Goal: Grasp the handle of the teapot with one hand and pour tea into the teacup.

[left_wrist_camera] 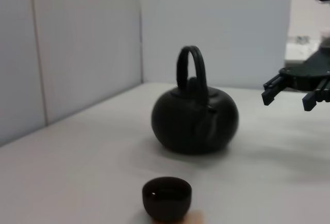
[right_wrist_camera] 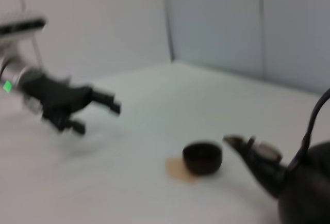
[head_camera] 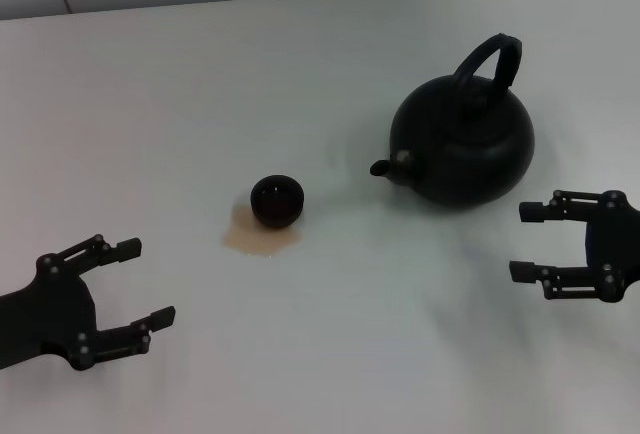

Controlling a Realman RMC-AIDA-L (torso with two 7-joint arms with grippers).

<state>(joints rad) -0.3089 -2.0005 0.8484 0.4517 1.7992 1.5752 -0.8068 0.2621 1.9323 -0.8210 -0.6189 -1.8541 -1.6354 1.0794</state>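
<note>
Teapot [head_camera: 463,149] stands upright at far right, spout toward the teacup [head_camera: 276,200] (puddle beneath); right gripper [head_camera: 535,242] gapes beside it, left gripper [head_camera: 135,284] empty, spread.

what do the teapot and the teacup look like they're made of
Teapot: matte black, only dull highlights, likely cast iron or dark ceramic; the look leaves it open. Teacup: similar black with a slightly glossier rim, probably glazed ceramic.

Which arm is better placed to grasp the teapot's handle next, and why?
The right. The right gripper hangs open beside the teapot, near its handle; the left gripper sits left of the teacup.
</note>
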